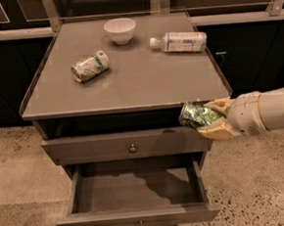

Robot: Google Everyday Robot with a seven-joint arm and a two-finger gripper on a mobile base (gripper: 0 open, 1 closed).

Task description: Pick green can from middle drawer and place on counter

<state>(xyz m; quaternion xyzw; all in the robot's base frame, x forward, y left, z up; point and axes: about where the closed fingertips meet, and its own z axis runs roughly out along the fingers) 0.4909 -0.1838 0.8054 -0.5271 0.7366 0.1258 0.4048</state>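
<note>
The green can (197,115) is held in my gripper (209,120), whose tan fingers (218,130) are shut around it. It hangs just below the front right corner of the counter (144,75), in front of the dark gap above the upper drawer front. The middle drawer (136,194) is pulled open below, its inside bare. My white arm reaches in from the right edge.
On the counter lie a pale cream can with a green band (89,66), a white bowl (120,30) at the back, and a plastic bottle (180,41) on its side at the back right. The upper drawer front (125,148) is closed. Speckled floor surrounds the cabinet.
</note>
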